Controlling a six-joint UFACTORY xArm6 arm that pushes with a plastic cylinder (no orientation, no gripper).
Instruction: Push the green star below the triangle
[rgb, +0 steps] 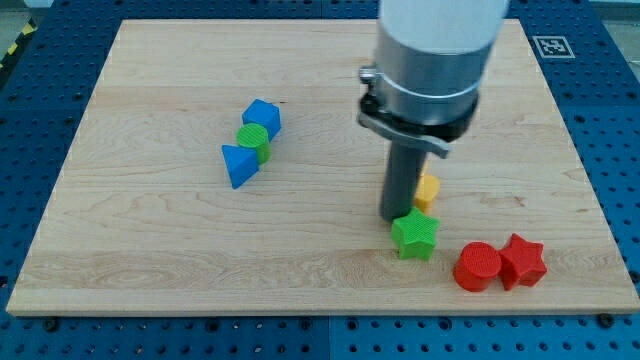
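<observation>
My tip (397, 217), a bare rod with no gripper, touches the ridged green star (414, 236).

You are looking down on a pale wooden surface (150, 260) with fine grain running across the view, evenly lit with only soft shadows. It rests on a blue base (20, 130) dotted with rows of small dark holes, which shows past all four edges. At the view's top right a white tag with a black square pattern (552, 45) sits on the blue. At the top left you see a yellow-and-black striped strip (14, 47).
</observation>
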